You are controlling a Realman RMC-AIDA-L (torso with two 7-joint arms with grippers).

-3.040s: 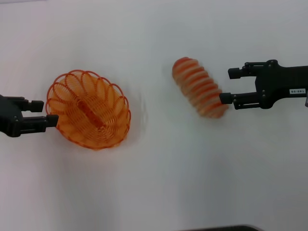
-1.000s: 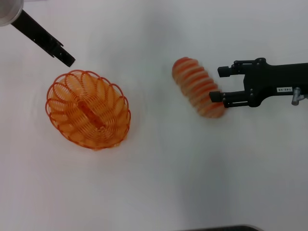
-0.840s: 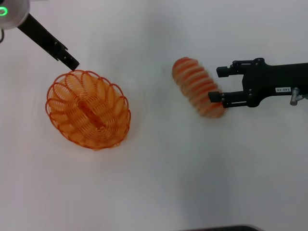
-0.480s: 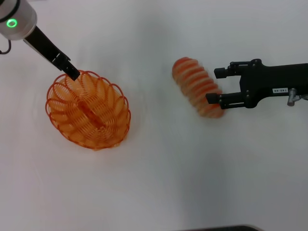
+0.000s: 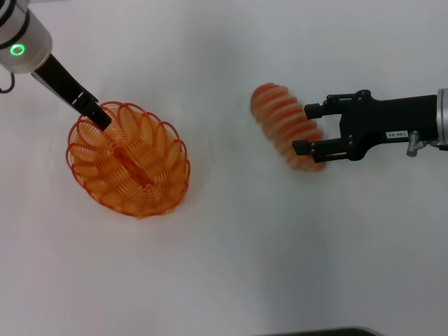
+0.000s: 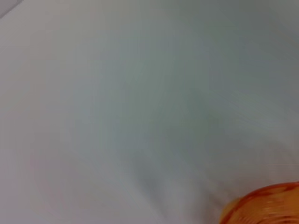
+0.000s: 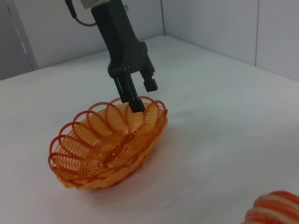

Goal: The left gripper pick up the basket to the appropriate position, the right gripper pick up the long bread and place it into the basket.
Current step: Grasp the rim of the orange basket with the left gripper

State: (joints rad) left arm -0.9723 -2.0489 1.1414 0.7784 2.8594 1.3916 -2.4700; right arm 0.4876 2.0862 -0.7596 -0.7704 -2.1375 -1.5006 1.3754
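Note:
The orange wire basket (image 5: 128, 159) stands on the white table at the left. My left gripper (image 5: 100, 117) reaches down at the basket's far left rim. In the right wrist view the left gripper (image 7: 144, 95) is open, with one finger over the rim of the basket (image 7: 107, 144) and the other outside it. The long bread (image 5: 283, 124) lies at the centre right, tan with orange stripes. My right gripper (image 5: 303, 129) is open, with one finger over the bread and the other at its right edge. The left wrist view shows only a bit of the basket (image 6: 261, 205).
The white table (image 5: 231, 266) stretches around both things. A dark edge (image 5: 322, 332) shows at the bottom of the head view. Walls (image 7: 210, 23) stand beyond the table in the right wrist view. An end of the bread (image 7: 275, 210) shows there too.
My left gripper swung from the basket's left side up and around, then came down onto its far left rim. My right gripper slid left, so its fingers now reach over the bread's right side.

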